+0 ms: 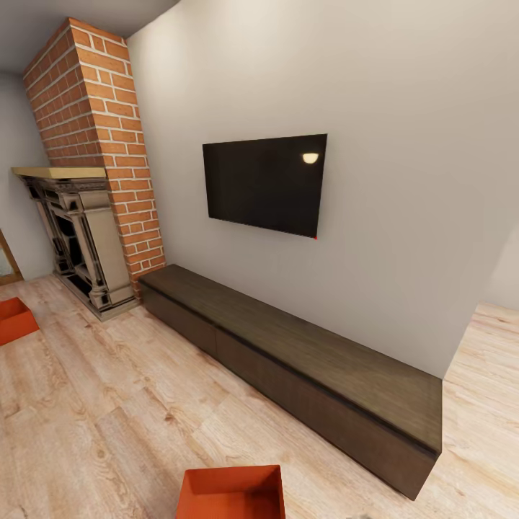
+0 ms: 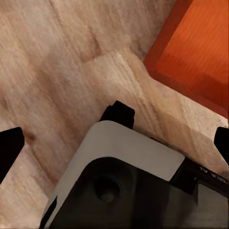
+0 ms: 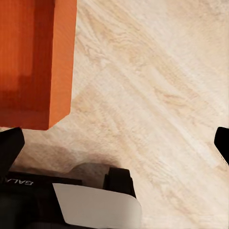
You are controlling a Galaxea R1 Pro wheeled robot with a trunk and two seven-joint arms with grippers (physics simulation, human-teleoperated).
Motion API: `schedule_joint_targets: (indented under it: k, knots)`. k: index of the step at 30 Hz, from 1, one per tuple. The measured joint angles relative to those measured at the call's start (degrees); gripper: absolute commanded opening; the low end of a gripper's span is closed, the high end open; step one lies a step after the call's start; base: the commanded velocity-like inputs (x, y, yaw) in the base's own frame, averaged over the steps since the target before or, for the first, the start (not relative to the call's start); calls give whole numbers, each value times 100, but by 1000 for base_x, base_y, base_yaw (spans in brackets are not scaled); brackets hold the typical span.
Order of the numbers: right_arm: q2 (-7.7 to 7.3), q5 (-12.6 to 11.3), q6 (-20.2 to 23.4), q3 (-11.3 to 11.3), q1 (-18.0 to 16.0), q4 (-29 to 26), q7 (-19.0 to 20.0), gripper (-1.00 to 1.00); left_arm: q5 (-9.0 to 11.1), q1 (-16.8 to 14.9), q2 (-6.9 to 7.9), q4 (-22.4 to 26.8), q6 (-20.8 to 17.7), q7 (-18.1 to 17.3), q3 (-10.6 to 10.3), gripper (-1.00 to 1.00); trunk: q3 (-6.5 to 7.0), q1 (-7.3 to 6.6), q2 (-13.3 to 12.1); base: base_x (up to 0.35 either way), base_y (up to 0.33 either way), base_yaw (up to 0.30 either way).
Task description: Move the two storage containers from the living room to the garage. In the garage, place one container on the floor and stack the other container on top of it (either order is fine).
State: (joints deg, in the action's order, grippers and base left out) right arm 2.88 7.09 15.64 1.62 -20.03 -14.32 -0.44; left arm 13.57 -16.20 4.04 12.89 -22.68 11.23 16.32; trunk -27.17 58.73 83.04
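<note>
Orange-red storage containers [image 1: 232, 493] [image 1: 14, 319], both empty, sit on wood-plank floor [image 1: 108, 404]

Floor [image 1: 108, 418]: light wood planks, grain running diag. Directly on it: 2 orange-red storage containers, both open-topped. One [image 1: 232, 493] sits at the near edge of the head view, approx centre, on bare planks, well apart from the other. The second [image 1: 14, 319] is at the far-left edge, partly cut off, near the fireplace base. Fireplace [image 1: 76, 241] w/ brick chimney [image 1: 101, 137] stands on the floor by the back wall; a long dark low cabinet [image 1: 303, 360] rests on the floor along the same wall, just beside the chimney's foot.

In the wrist views, a container corner [image 2: 195, 57] [image 3: 36, 62] lies flat on the planks.
</note>
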Motion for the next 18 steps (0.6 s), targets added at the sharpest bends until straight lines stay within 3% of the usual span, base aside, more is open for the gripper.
schedule_joint_targets:
  k: [3,6,7,10,12,14,18]
  knots:
    - [48,-2,174,-1,-107,-104,4,100,-317,-16,-116,500,-480,428,-8,100,-1,0,0,0,0,0]
    - [56,-7,214,-1,-168,-195,20,100,-448,-41,-223,792,-658,820,-11,100,-1,0,0,0,0,0]
    - [74,-12,243,0,-235,-282,25,100,-499,-257,-334,948,-738,1102,-13,100,0,0,0,0,0,0]
    - [93,-13,260,-1,-349,-301,15,100,-516,-544,-370,958,-770,1219,-11,100,-1,0,0,0,0,0]
    - [216,10,265,-1,-439,-311,-16,100,-523,-822,-381,963,-1099,1429,-13,100,0,0,0,0,0,0]
    - [361,8,286,0,-639,-318,-227,100,-525,-1054,-384,1007,-1538,1630,-15,100,0,0,0,0,0,0]
    - [489,-42,879,-9,-1200,-260,-781,100,-531,-1318,-389,968,-1705,2003,-14,100,0,0,0,0,0,0]
